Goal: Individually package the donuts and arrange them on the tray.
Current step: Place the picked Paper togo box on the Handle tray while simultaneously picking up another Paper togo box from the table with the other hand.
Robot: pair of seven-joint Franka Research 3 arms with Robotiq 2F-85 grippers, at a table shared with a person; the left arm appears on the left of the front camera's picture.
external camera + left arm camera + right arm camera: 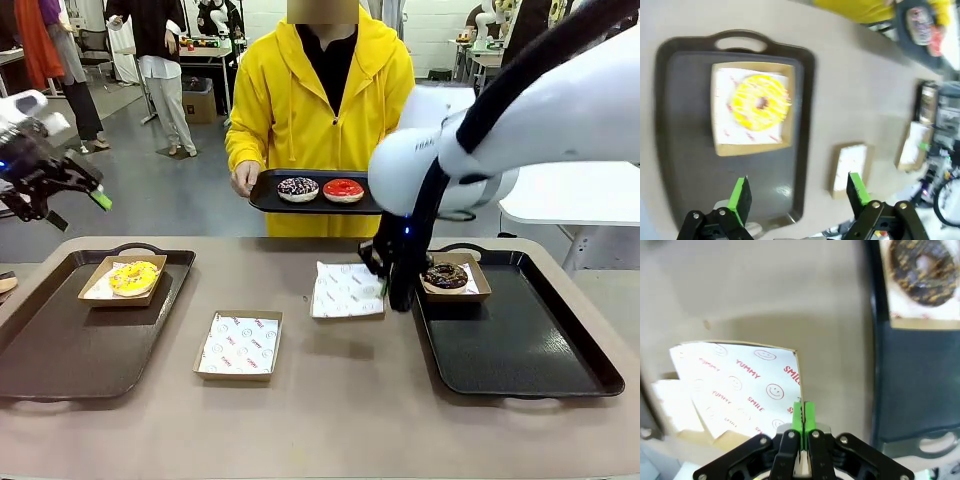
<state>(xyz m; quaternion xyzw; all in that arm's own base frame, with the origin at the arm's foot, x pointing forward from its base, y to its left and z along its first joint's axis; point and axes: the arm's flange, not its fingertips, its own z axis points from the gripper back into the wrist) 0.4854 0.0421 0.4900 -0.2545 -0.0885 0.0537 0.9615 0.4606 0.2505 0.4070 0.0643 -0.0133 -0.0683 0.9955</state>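
Four donuts are in play, and two are already boxed. The yellow donut [134, 277] sits in its lined box at the far end of the left tray [60, 350]. The chocolate donut [446, 276] sits in a box at the far left corner of the right tray [520, 350]. The purple-brown donut [297, 188] and the red donut [343, 189] lie unboxed on a small tray [265, 196] that the person holds beyond the table's far edge.

The right gripper [802, 416] has its pads pressed together on the thin edge of a lined box [345, 290], near one corner, mid-table just beside the right tray's rim. That narrow, off-centre pinch is the main risk. The box is already lifted and about level, but it could swing from the corner, and its printed paper could slide out. The pads have caught cardboard, not only paper.

The tray rim and the chocolate donut's box are close, so a low sideways move could snag the rim or nudge that box. The right arm also hangs near the person's tray, where a careless lift might bump it.

The left gripper [799, 195] hovers wide open and empty above the left tray. An empty box [238, 345] waits around mid-table, left of centre.
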